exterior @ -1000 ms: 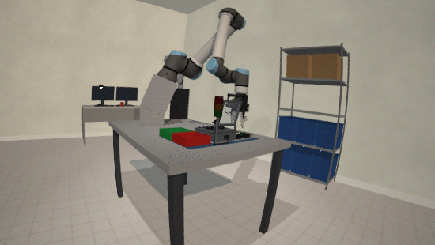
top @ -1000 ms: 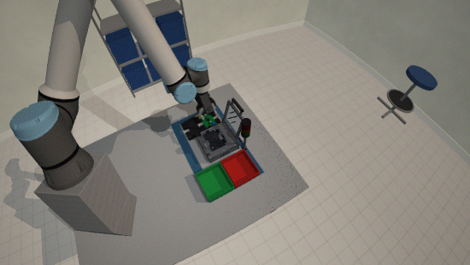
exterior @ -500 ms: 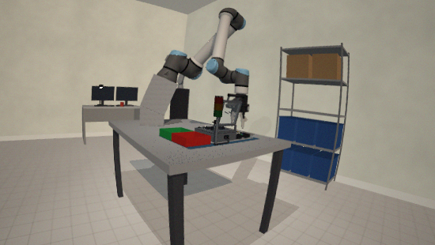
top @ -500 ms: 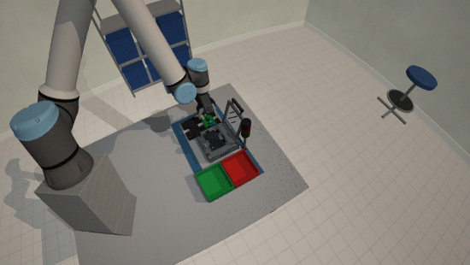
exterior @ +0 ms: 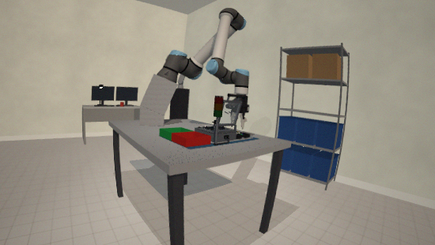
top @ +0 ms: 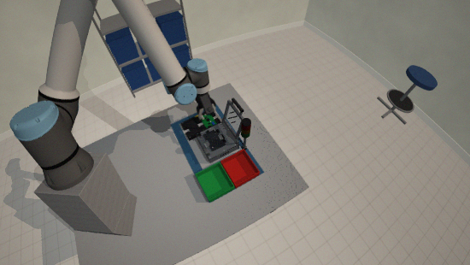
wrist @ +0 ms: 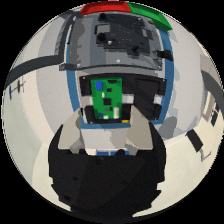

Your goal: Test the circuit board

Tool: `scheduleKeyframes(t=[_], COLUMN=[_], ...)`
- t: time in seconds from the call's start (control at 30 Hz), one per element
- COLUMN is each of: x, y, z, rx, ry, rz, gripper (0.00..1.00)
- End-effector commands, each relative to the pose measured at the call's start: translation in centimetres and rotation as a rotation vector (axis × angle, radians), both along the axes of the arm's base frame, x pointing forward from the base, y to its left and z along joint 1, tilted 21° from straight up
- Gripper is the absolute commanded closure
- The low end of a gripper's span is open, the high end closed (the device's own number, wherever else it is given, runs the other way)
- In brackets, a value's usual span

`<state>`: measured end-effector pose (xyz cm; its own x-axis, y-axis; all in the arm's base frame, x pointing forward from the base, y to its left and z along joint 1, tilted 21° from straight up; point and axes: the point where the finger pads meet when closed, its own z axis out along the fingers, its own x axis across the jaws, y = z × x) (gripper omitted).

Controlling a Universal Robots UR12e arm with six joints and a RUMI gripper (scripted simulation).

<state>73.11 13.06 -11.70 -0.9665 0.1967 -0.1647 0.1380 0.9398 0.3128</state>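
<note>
In the top view, left to right: the black tray (top: 190, 129) (wrist: 146, 88) holds the circuit board (top: 208, 121) (wrist: 107, 100), component side up; the gripper (top: 202, 116) (exterior: 243, 123) (wrist: 106, 106) hovers there, a bit over half open, gripping nothing; then the tester (top: 209, 155) (exterior: 223, 135) (wrist: 111, 59), lid (top: 226, 112) raised; the signal light (top: 245, 128) (exterior: 218, 107) stands right.
</note>
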Motion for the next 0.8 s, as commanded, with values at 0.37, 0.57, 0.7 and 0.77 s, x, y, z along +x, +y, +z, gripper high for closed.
scheduleKeyframes(t=[0.37,0.57,0.7,0.77], x=[0.6,0.7,0.7,0.7], y=[0.7,0.9,0.9,0.9], z=[-2.5,-2.8,-2.8,-2.8], rx=[0.0,0.0,0.0,0.0], ry=[-0.001,-0.001,-0.001,-0.001], rz=[0.0,0.0,0.0,0.0], gripper=[0.41,0.41,0.41,0.41])
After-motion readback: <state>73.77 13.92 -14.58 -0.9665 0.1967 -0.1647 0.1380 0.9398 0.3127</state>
